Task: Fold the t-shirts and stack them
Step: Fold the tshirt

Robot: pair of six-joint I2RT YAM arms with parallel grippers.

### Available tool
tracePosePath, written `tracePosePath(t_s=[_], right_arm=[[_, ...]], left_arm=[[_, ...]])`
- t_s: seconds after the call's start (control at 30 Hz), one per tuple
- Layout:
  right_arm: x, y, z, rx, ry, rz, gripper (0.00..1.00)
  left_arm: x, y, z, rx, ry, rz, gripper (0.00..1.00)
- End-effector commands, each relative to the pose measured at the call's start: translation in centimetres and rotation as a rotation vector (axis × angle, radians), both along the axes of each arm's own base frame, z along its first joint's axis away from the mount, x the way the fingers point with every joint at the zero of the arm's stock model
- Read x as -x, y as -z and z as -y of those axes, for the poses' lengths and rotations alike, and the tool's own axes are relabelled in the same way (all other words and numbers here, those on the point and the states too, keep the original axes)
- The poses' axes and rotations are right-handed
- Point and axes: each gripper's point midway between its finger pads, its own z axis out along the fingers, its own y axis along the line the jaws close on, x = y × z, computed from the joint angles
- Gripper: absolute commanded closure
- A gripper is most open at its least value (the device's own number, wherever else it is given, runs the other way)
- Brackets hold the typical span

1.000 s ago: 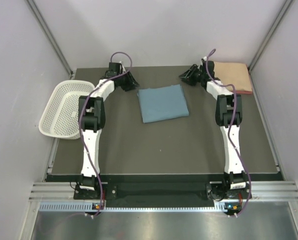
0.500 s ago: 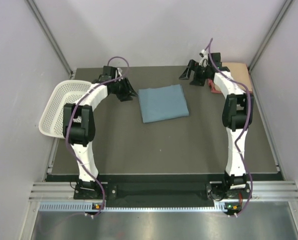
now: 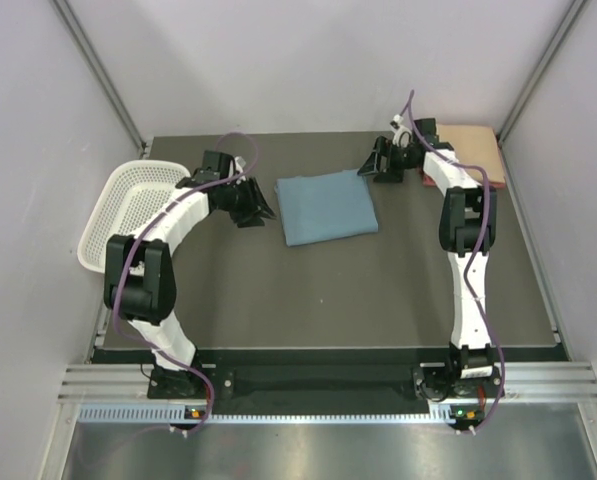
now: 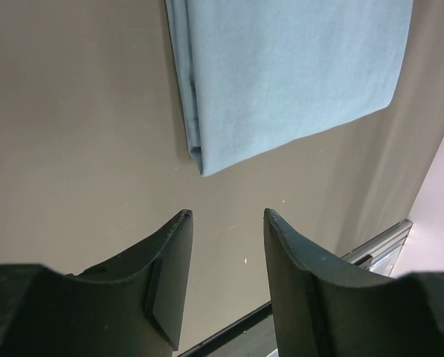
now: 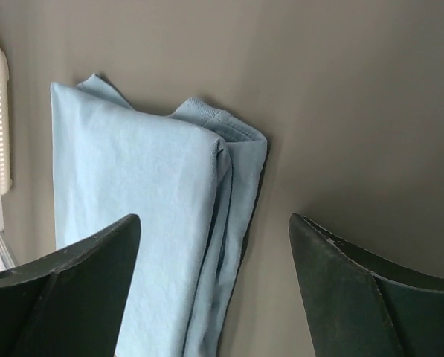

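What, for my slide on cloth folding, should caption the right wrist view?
Right gripper, fingers open, poised over the layered edge of the folded blue-grey t-shirt on the table.

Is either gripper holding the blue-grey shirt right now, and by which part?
Nothing is held. The left gripper and right gripper stand open and empty, either side of the folded blue-grey cloth t-shirt.

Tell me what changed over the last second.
The left hand came nearer, alongside the left edge of the blue t-shirt; the right hand edged toward its far right corner. Both are open and empty. The blue t-shirt, peach t-shirt and white mesh basket stayed put.
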Motion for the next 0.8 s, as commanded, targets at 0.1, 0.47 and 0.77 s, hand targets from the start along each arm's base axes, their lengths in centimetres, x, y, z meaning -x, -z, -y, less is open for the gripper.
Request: tracePosePath(t_s=[0.1,0.47,0.77], right_arm=[[-0.7,-0.5,0.6,-0.027,-0.059,0.064,0.25],[2.5,4.0,-4.2,-0.015,-0.112,-0.094,0.43],[2.3,6.7,-5.3,0.020,-0.036,-0.166,0.76]], left_arm=[[1.3,-2.0,-0.5,-0.001,0.010,0.048,0.52],[1.9,-1.8,-0.1,0.025,0.034,0.028,0.52],[2.7,-1.6,-0.5,0.039,0.041,0.016,0.52]])
